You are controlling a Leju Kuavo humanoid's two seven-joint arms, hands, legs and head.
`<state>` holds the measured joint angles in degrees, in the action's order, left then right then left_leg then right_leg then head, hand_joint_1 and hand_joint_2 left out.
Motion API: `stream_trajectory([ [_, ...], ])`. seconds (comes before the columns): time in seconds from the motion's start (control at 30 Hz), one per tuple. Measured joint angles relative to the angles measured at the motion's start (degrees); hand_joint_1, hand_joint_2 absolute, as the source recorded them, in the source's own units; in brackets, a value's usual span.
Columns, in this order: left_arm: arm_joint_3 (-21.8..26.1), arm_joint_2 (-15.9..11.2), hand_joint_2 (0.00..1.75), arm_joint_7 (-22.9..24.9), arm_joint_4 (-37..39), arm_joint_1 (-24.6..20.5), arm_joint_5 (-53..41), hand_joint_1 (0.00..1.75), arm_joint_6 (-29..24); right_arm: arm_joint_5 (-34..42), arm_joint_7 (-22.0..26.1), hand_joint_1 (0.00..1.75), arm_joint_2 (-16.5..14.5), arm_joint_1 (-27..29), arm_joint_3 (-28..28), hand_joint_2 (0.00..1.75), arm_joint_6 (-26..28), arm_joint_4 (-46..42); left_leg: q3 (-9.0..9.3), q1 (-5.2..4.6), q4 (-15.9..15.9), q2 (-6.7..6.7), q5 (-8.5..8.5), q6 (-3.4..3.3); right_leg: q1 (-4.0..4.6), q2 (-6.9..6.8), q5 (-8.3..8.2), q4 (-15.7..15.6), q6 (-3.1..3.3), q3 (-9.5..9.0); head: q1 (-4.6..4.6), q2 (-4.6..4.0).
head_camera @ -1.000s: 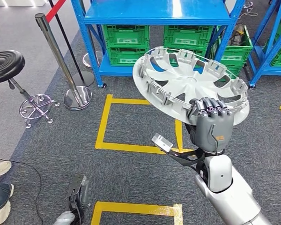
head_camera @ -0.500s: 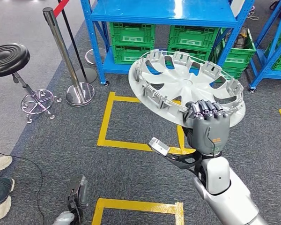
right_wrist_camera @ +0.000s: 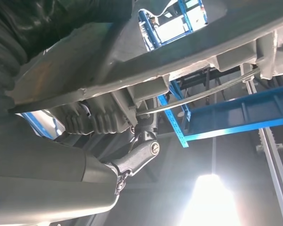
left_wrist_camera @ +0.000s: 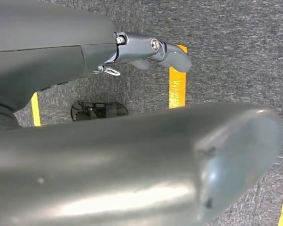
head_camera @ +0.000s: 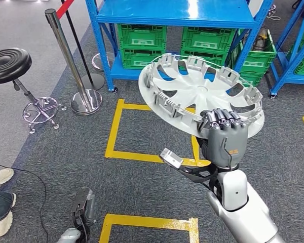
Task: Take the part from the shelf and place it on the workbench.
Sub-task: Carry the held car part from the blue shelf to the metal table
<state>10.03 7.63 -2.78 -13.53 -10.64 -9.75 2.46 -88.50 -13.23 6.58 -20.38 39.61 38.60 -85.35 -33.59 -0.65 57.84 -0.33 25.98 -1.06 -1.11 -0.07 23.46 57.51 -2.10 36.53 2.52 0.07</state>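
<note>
The right hand [head_camera: 224, 143] is clamped on the near rim of the silver hubcap [head_camera: 198, 93], which fans out tilted beyond it toward the blue shelf [head_camera: 177, 15], no worktop visible yet.

The part [head_camera: 198, 93] — a silver-white hubcap, round, spoked with cut-out slots and clips ringing its rim — rides inner side up, tilted, gripped at its near edge by the right hand [head_camera: 224, 137], above the floor.
</note>
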Motion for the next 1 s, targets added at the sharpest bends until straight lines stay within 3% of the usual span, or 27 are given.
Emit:
stream_trajectory([
  [0.4, 0.0, -0.2, 0.00, 0.0, 0.0, 0.0, 0.2, 0.00, 0.0, 0.0, 2.4, 1.75, -1.9, 1.4, -1.6, 1.75, 0.0, 0.2, -0.06, 0.01, 0.0, 0.00, -0.03, 0.04, 0.01, -0.01, 0.00, 0.0, 0.00, 0.06, 0.00, 0.00],
  [0.87, 0.0, -0.3, 0.00, 0.0, 0.0, 0.0, 0.5, 0.00, 0.0, 0.3, 8.4, 1.75, -5.3, 2.9, -6.6, 1.75, 0.0, 0.4, -0.07, 0.01, 0.0, 0.01, -0.03, 0.05, 0.01, 0.00, 0.00, 0.0, 0.01, 0.09, 0.01, 0.00],
  [1.0, 0.0, -0.4, 0.00, -0.1, 0.0, 0.0, 0.8, 0.00, 0.0, 0.9, 10.4, 1.75, -6.4, 3.5, -8.1, 1.75, 0.0, 0.7, -0.29, -0.19, 0.4, -0.02, 0.04, -0.20, -0.16, -0.01, -0.23, -0.1, -0.35, 0.09, 0.03, 0.00],
])
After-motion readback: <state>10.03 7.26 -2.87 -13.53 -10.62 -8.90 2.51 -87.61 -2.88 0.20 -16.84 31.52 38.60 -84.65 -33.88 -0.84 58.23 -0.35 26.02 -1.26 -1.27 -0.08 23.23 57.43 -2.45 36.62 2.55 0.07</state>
